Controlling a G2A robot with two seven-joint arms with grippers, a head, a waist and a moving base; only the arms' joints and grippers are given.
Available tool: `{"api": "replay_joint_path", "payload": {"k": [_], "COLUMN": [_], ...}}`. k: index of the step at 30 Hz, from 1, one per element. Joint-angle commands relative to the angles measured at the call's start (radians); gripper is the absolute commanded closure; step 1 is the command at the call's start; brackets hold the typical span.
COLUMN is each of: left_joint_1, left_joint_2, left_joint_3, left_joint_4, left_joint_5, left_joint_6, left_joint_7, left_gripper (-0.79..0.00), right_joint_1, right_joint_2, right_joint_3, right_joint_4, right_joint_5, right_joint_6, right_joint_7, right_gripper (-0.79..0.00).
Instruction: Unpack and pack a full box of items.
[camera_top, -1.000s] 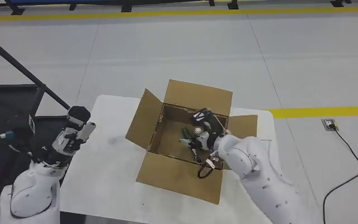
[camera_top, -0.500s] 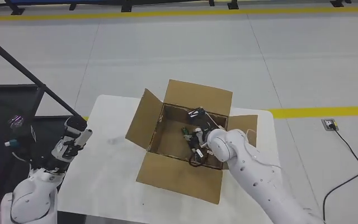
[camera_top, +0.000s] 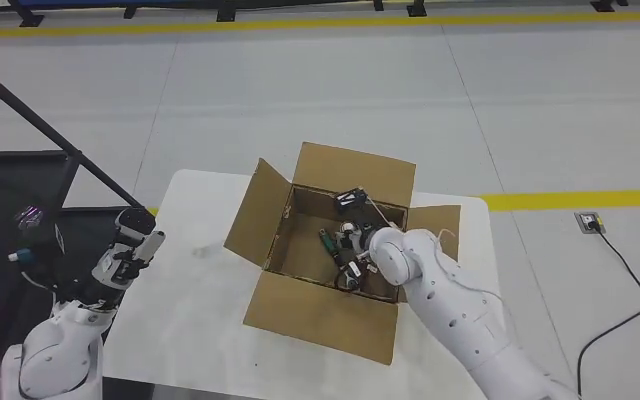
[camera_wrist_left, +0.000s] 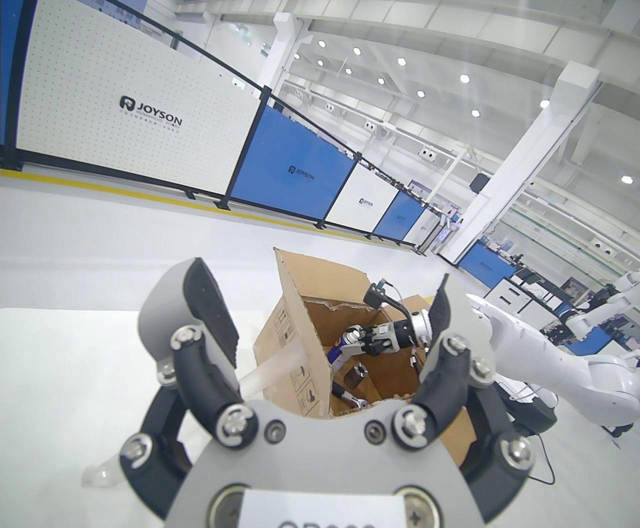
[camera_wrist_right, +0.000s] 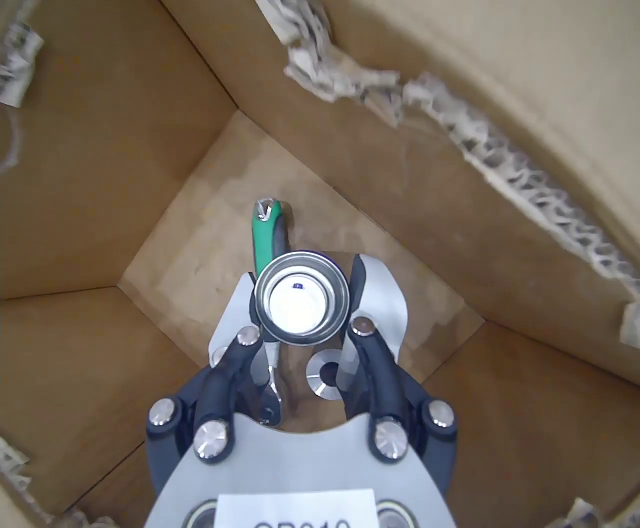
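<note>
White tabletop (camera_top: 200, 300) carries an open cardboard box (camera_top: 320, 318) on its right half, flaps spread. Inside the box, nearer its right wall, the right gripper (camera_wrist_right: 305, 282) is clamped on a metal spray can (camera_wrist_right: 299, 306), one finger pressed to each side. Beneath it on the box floor lie a green-handled tool (camera_wrist_right: 267, 235) and a small metal ring (camera_wrist_right: 324, 374). The left gripper (camera_wrist_left: 320, 295) hangs at the tabletop's left edge, fingers wide apart.
</note>
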Motion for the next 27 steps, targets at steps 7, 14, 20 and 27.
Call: {"api": "replay_joint_path", "payload": {"k": [7,14,20,27], "left_joint_1": [0.011,0.001,-0.007,-0.007], "left_joint_2": [0.002,0.009,0.011,0.011], "left_joint_3": [0.025,0.084,0.107,0.107], "left_joint_4": [-0.021,-0.018,-0.002,-0.002], "left_joint_5": [0.020,0.101,0.117,0.117], "left_joint_6": [0.009,0.008,0.020,0.020], "left_joint_7": [0.006,0.028,0.063,0.063], "left_gripper": [-0.785,-0.785,-0.785,-0.785], "right_joint_1": [-0.262,-0.583,-0.724,-0.781], "right_joint_2": [0.073,0.114,0.129,0.137], "right_joint_3": [0.205,0.436,0.629,0.780], "right_joint_4": [-0.547,-0.984,-1.045,-0.897], "right_joint_5": [-0.241,-0.387,-0.446,-0.346], "right_joint_6": [0.092,0.129,0.162,0.107], "right_joint_7": [-0.062,-0.182,-0.175,-0.094], "right_gripper": [0.000,0.000,0.000,0.000]}}
